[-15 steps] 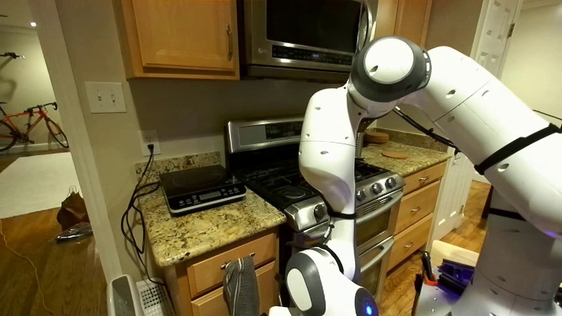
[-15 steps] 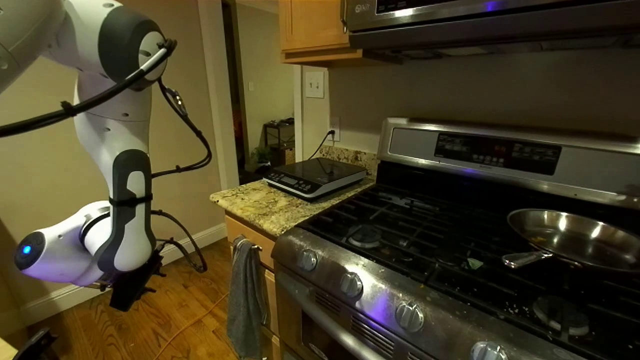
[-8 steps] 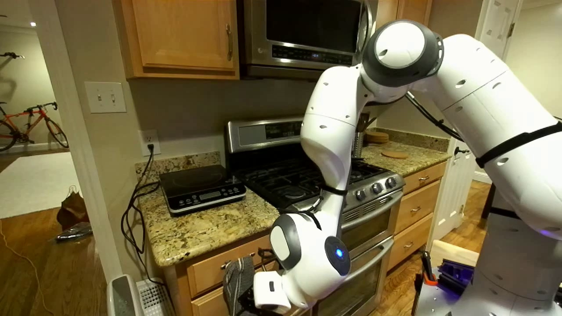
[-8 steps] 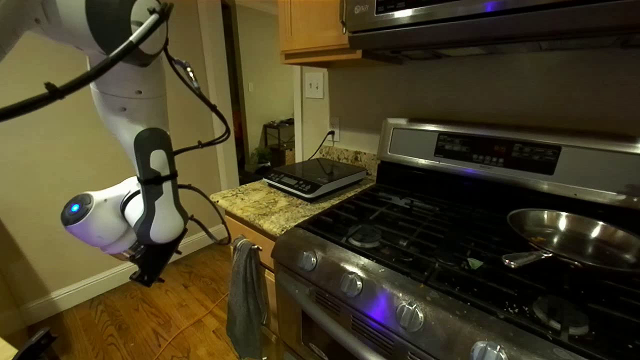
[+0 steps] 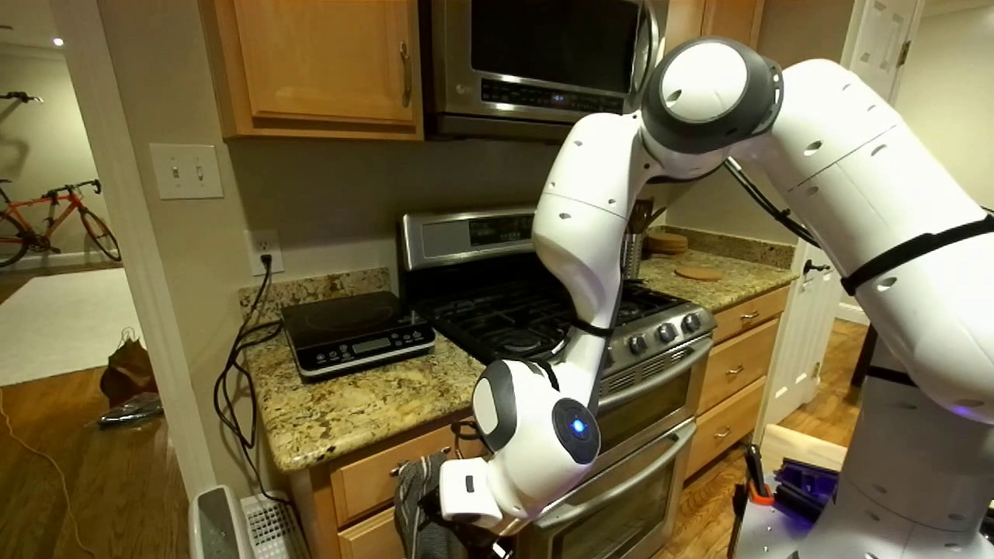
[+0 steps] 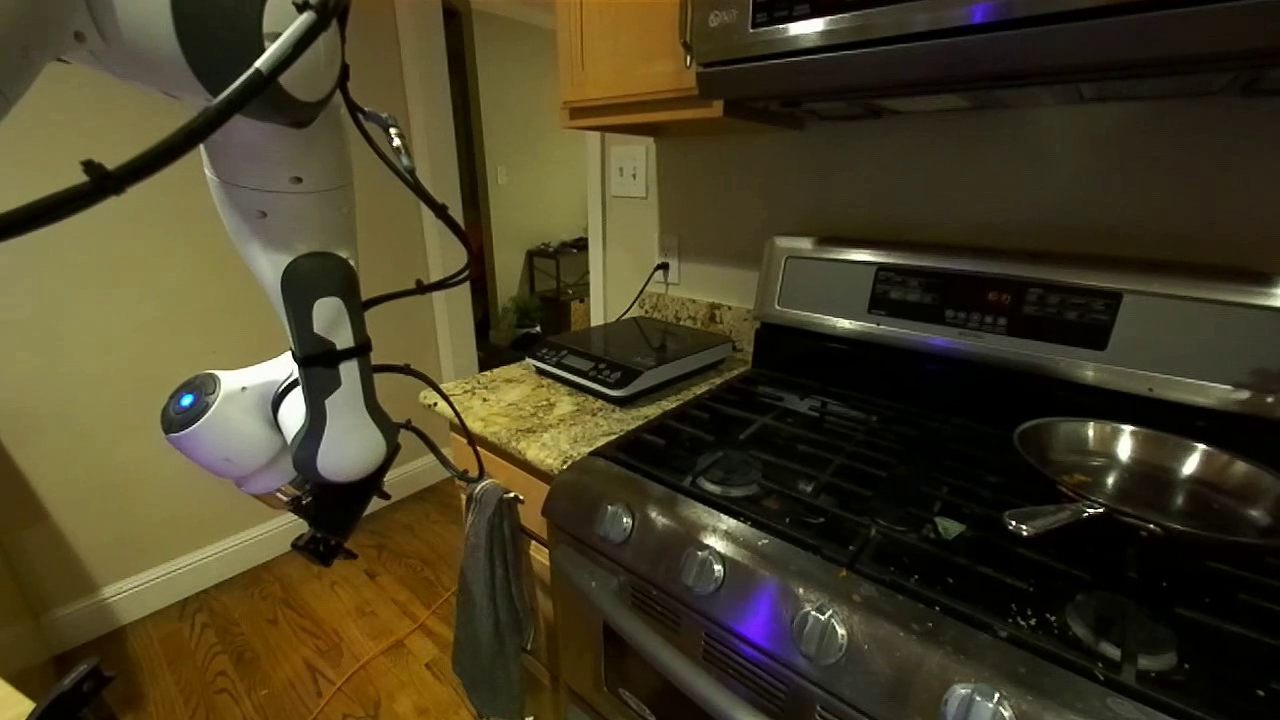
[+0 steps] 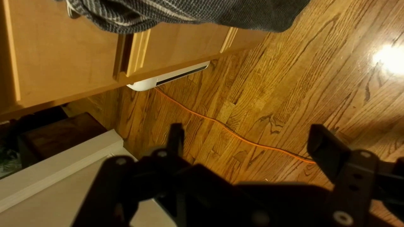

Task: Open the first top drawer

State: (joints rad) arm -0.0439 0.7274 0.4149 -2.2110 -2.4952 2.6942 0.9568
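Note:
Beneath the granite counter, the first top drawer (image 5: pixel 365 485) is a flat honey-coloured wood front, closed against its cabinet; it also shows in an exterior view (image 6: pixel 512 490). Its front (image 7: pixel 60 53) lies at the left of the wrist view. A grey towel (image 5: pixel 423 508) hangs over its metal handle and hides most of it. My gripper (image 7: pixel 248 137) is open, its black fingers wide apart with only floor behind the gap. In an exterior view the gripper (image 6: pixel 328 548) points down, apart from the drawer and towel. Elsewhere the wrist mostly hides it.
Right of the drawer stands the stove (image 5: pixel 559 388) with oven doors. A portable cooktop (image 5: pixel 357 334) sits on the counter (image 5: pixel 373 407). Beyond the stove are more wood drawers (image 5: pixel 738 369). A pan (image 6: pixel 1150 470) rests on the burners. An orange cord (image 7: pixel 233 132) crosses the floor.
The hand has risen and shifted toward the towel and the counter end, mostly in the first half second, and the wrist has turned. The drawer and towel look the same.

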